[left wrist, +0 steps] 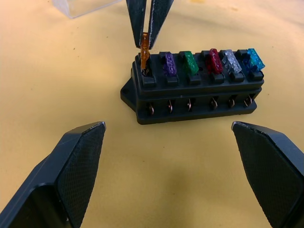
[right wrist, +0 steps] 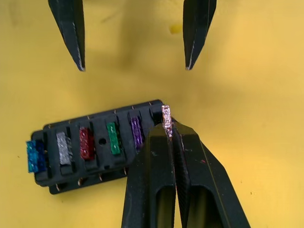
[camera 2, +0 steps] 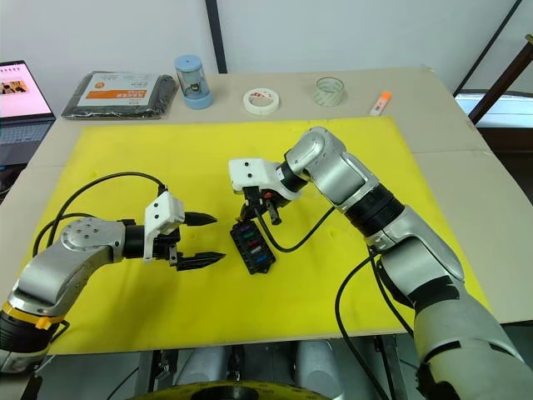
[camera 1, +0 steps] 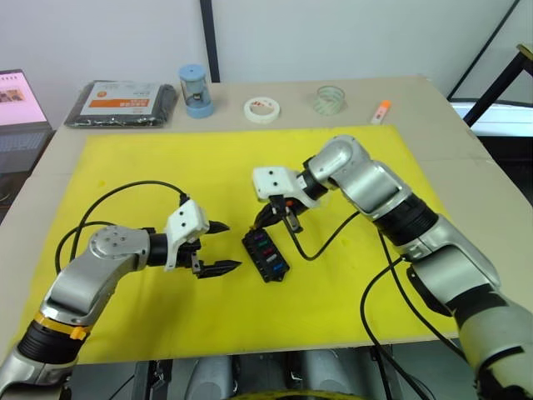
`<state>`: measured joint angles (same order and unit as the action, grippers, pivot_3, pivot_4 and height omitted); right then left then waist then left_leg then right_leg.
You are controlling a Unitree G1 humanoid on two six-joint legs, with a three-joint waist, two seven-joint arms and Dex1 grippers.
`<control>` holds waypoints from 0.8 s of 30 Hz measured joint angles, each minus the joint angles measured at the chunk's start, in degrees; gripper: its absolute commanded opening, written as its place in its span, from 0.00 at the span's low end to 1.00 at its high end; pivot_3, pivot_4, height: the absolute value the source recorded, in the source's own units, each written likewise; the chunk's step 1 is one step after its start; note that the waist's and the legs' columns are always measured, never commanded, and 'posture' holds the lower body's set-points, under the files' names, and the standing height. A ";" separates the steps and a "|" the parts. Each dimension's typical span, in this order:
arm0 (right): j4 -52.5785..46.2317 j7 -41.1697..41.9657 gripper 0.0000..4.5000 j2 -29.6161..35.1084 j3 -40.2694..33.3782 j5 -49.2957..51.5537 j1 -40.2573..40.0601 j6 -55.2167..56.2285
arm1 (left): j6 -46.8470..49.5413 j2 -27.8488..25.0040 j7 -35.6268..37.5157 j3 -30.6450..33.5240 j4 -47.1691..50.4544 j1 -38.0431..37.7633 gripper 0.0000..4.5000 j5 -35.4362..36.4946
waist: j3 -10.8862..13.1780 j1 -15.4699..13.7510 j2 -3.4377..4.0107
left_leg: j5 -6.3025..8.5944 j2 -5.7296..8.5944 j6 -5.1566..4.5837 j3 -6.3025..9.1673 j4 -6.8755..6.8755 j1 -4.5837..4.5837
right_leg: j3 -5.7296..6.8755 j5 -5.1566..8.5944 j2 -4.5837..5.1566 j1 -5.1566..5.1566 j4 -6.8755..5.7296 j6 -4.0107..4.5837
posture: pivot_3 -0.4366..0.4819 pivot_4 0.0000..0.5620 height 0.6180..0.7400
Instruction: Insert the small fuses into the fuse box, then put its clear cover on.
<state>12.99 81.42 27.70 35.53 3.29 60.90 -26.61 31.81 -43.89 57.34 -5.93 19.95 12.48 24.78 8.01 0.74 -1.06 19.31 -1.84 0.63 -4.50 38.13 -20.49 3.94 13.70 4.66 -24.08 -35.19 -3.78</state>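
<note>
The black fuse box [camera 1: 265, 256] lies on the yellow mat [camera 1: 125, 175] between my two grippers. Five slots hold small fuses: purple [left wrist: 169, 64], green [left wrist: 190, 62], red [left wrist: 214, 60], white [left wrist: 231, 61] and teal [left wrist: 254, 59]. My right gripper [right wrist: 173, 137] is shut on an orange-yellow fuse [left wrist: 145, 50], whose blades are at the box's end slot next to the purple one. My left gripper [camera 1: 233, 246] is open just left of the box, touching nothing. A corner of the clear cover [left wrist: 80, 5] lies on the mat just beyond the box.
Along the table's far edge are a black packet with an orange label [camera 1: 121, 102], a blue cylinder [camera 1: 196, 90], a white tape roll [camera 1: 261, 109], a clear tape roll [camera 1: 330, 99] and a small orange item [camera 1: 381, 111]. A laptop [camera 1: 21, 108] stands far left.
</note>
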 measured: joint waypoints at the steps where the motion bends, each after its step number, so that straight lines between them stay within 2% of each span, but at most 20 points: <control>1: 0.02 0.12 0.00 -0.07 0.00 -0.21 0.00 0.23 | 0.00 0.00 -0.01 0.00 0.19 -0.01 0.99 -0.02 | 0.00 0.01 0.00 | 0.00 0.00 0.00 0.00 0.00 0.00 | 0.00 0.00 0.00 0.00 0.00 0.00 | 0.48 0.27 1.00; 24: 0.88 2.36 0.00 -1.00 -0.06 -2.92 -0.04 3.59 | 0.08 0.71 -0.09 -0.10 0.59 -0.16 0.99 -0.44 | 0.00 0.01 0.00 | 0.00 0.01 0.01 -0.01 0.01 0.00 | 0.00 0.00 -0.01 0.01 -0.01 0.00 | 0.48 0.27 1.00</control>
<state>13.86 83.78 26.70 35.47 0.37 60.85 -23.02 31.89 -43.18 57.25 -6.03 20.54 12.32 24.34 8.01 0.75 -1.06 19.31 -1.83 0.64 -4.50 38.14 -20.49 3.94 13.70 4.65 -24.07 -35.20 -3.78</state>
